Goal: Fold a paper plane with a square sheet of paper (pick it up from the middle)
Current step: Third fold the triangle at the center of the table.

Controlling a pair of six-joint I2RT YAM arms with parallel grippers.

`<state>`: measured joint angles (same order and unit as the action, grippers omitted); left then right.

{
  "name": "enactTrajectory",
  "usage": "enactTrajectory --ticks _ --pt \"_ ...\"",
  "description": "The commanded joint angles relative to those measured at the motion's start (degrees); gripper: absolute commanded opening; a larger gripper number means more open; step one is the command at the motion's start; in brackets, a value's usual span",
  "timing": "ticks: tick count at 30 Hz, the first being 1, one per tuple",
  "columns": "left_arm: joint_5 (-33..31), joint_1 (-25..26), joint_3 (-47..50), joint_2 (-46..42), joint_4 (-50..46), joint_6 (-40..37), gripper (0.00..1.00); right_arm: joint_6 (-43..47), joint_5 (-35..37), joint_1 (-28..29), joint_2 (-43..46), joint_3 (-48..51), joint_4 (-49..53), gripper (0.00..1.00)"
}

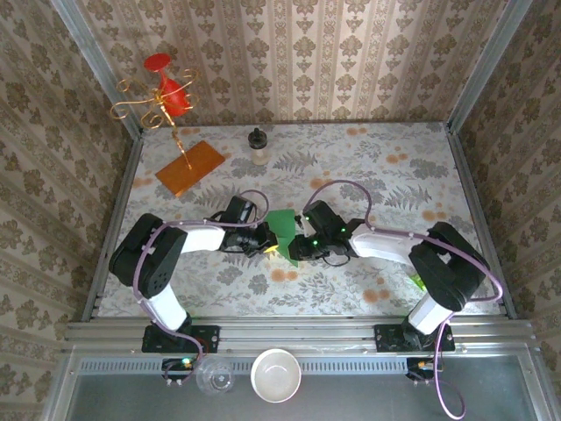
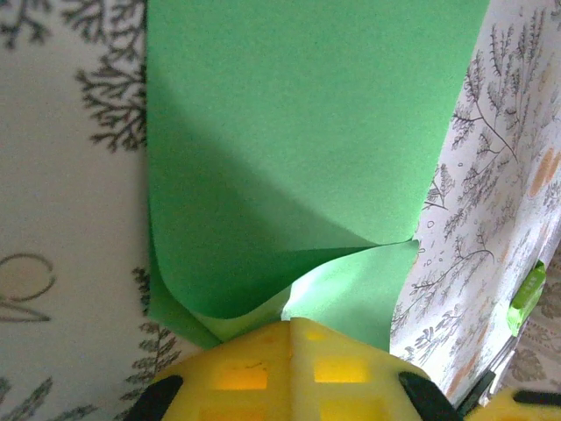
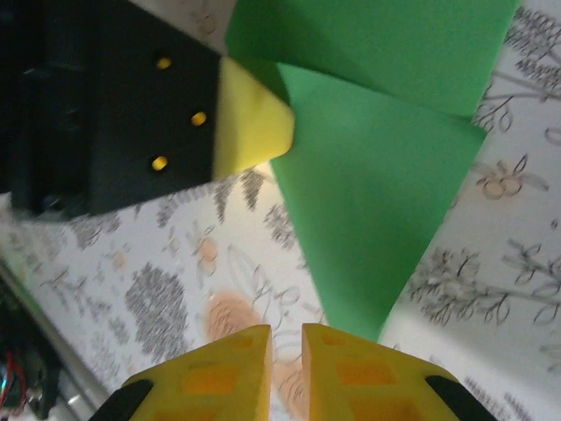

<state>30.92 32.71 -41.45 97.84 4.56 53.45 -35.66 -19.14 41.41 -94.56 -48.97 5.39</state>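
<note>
nearest, on the metal ledge in front of the arm bases, a white bowl (image 1: 276,375) is sitting mouth up, its inside showing plain white. a clear glass (image 1: 214,377) is standing just beside it on the left; what it is holding cannot be told.

at the middle of the table (image 1: 351,175), the square sheet of paper (image 1: 282,226) is lying partly folded between the 2 end effectors. the left end effector (image 2: 289,338) is clenching 1 curled edge of the sheet, its yellow fingers pressing together with the green paper running in between them. the right end effector (image 3: 285,338) is grasping nothing, its jaws standing a slim gap apart with the table showing through.

in the right wrist view 1 folded flap is tapering to a point, its long axis running from the sheet's body toward the right fingers, the tip ending just beside them.

farther back, a small bottle (image 1: 258,147) with a dark cap is standing upright, looking pale inside. an orange-brown board (image 1: 190,167) is lying left of it.
</note>
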Motion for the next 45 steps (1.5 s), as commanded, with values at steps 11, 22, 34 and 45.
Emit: enactTrajectory --ticks 11,22,34,45 --pt "-1.33 -0.21 -3.9 -3.01 -8.16 -3.22 0.11 -2.14 0.79 -0.63 -7.69 -4.35 1.34 0.17" --pt "-5.23 0.6 -9.99 -1.54 -14.33 -1.18 0.18 -2.22 -0.46 -0.63 -8.26 -3.91 -0.36 0.17" --pt "-10.47 0.52 -9.65 0.33 -16.33 1.72 0.18 -3.34 0.12 -0.63 -8.64 -3.74 -0.72 0.17" --pt "-11.58 -0.63 -4.84 0.07 -12.8 2.62 0.18 -4.41 1.46 -0.63 -10.02 -2.67 1.24 0.18"
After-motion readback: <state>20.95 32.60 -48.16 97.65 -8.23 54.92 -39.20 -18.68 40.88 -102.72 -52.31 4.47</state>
